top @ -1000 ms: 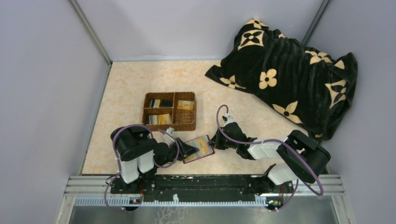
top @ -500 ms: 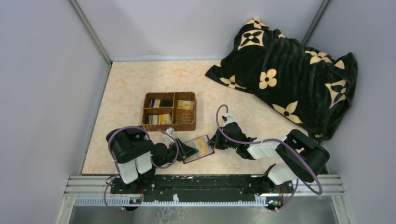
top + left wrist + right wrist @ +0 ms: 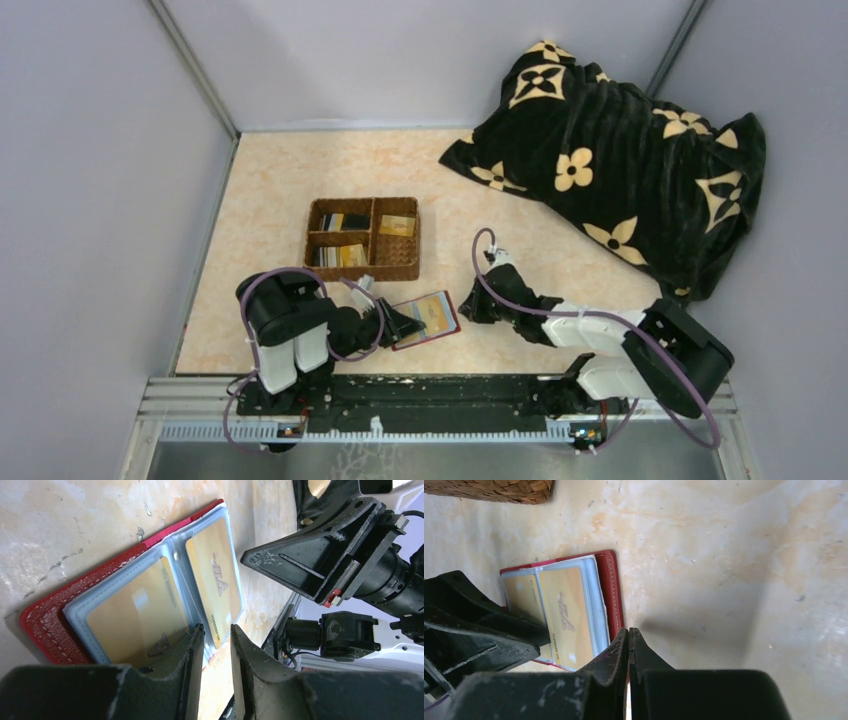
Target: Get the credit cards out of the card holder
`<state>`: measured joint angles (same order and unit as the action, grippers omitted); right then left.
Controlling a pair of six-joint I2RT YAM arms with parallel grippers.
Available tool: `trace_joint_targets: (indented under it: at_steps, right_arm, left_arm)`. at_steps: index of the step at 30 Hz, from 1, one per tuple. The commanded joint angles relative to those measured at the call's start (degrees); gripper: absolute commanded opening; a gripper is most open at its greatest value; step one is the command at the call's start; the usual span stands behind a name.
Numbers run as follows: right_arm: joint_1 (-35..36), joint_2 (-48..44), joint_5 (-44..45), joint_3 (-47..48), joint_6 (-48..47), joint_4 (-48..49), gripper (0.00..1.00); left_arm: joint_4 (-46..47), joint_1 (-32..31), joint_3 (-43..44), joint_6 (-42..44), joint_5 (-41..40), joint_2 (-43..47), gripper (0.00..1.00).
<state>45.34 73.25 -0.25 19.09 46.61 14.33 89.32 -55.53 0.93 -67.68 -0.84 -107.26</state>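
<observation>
Red leather of the card holder (image 3: 45, 625) lies open and flat on the table (image 3: 724, 555), directly ahead of the left gripper (image 3: 215, 630). Its jaws stand narrowly apart over the near short end of one gold credit card (image 3: 215, 580), whose long axis runs straight away from the fingertips. The right gripper (image 3: 629, 632), closed and empty, sits just beside the holder's opposite edge, so the left is better placed.

We see a robotics lab booth: plain grey walls (image 3: 90, 200), metal corner posts (image 3: 196, 68) (aluminium, seemingly), arms (image 3: 290, 325) bolted to a rail (image 3: 430, 392).
</observation>
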Motion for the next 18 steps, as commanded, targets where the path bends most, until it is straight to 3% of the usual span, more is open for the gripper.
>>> trace_joint_targets:
  at_steps: [1,18]
  right_arm:
    - [0.0,-5.2,4.6,1.4,-4.4,-9.4,0.00]
    - [6.1,-5.6,5.5,7.8,-6.1,-12.5,0.00]
  left_arm:
    - [13.2,-0.1,-4.2,1.7,-0.2,-1.6,0.34]
    - [13.2,-0.1,-3.1,1.4,0.6,-2.7,0.34]
